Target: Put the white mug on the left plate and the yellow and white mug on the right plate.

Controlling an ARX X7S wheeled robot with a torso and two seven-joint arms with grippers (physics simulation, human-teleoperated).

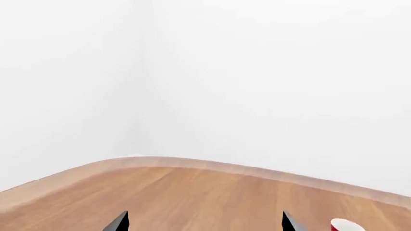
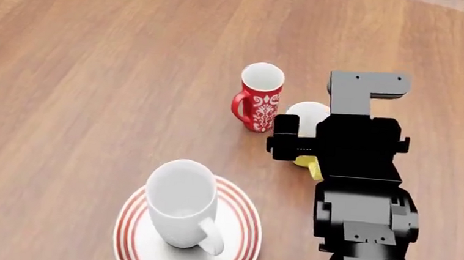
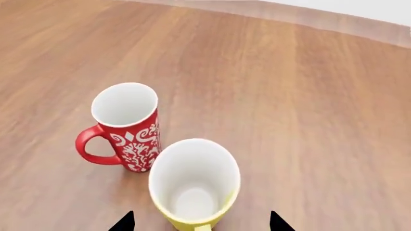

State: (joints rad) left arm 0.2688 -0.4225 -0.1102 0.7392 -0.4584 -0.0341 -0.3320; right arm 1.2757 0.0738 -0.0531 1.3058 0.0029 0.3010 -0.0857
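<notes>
White mug (image 2: pixel 179 203) sat upright on left plate (image 2: pixel 239 228). Yellow and white mug (image 3: pixel 194 185) stood just beside red mug (image 3: pixel 126 126), between right gripper (image 3: pixel 200 222)'s parted fingers, ungripped. Left gripper (image 1: pixel 204 222) spread, empty.

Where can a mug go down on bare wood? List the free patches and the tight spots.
Free: the wide wood left of the red mug and beyond the left plate. Tight: the yellow and white mug stands right beside the red mug, with the right gripper straddling it.
</notes>
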